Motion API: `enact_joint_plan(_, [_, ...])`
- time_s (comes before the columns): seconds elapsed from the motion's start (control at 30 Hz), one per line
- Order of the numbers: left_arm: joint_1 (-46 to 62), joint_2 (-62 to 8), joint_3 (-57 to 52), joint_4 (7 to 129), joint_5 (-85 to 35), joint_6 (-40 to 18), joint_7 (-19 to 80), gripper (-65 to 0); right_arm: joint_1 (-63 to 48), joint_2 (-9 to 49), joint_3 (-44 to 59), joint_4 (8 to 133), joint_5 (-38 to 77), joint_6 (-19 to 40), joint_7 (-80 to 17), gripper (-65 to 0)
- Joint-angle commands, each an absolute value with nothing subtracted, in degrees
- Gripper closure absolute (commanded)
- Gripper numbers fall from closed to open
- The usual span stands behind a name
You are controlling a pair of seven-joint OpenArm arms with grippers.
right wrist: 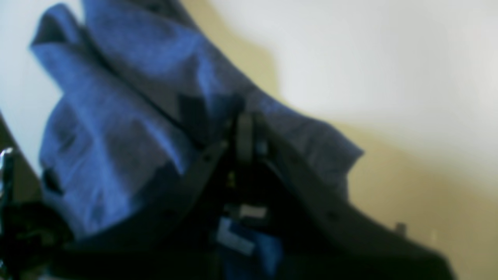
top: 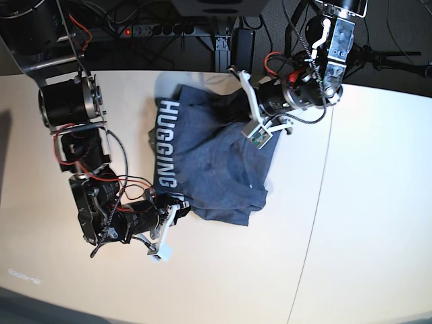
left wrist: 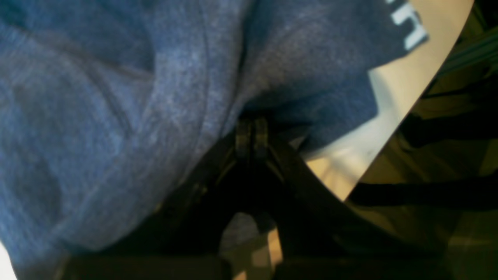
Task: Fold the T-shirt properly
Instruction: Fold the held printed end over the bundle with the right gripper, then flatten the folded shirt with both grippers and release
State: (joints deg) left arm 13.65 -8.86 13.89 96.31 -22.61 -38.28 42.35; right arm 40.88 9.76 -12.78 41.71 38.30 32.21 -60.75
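Observation:
The slate-blue T-shirt lies bunched on the middle of the table, with white block lettering showing along its left side. In the left wrist view my left gripper is shut on a fold of the T-shirt, and a bit of lettering shows at the top right. In the base view this gripper holds the shirt's far edge. My right gripper is shut on the T-shirt. In the base view it pinches the near left corner.
The pale table has a seam running front to back, right of the shirt. A power strip and cables lie beyond the far edge. The table's edge shows close to the left gripper.

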Motion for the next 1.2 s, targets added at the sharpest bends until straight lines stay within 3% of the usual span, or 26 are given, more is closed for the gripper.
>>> enact_joint_plan(0.0, [13.0, -10.0, 13.7, 97.1, -22.8, -40.0, 41.1, 0.0, 43.0, 11.3, -12.5, 42.6, 40.0, 32.0, -60.7, 0.0])
enact_joint_plan(0.2, [11.5, -13.5, 11.9, 97.1, -22.8, -40.0, 38.8, 0.0, 40.5, 15.6, -12.5, 43.3, 49.2, 32.4, -64.3, 0.0])
enact_joint_plan(0.43, [8.1, -13.5, 9.4, 97.1, -22.9, -40.0, 38.8, 0.0, 28.7, 16.2, -12.5, 48.6, 56.2, 33.3, -65.4, 0.0])
enact_joint_plan(0.87, [2.6, -17.7, 9.4, 97.0, -22.4, -40.0, 38.7, 0.0, 8.2, 22.1, -12.1, 76.9, 56.1, 33.3, -66.0, 0.0])
enact_joint_plan(1.17, [-1.7, -20.9, 9.3, 97.0, -22.4, -40.0, 38.9, 0.0, 3.3, 23.0, -11.8, 85.8, 53.8, 33.2, -65.5, 0.0])
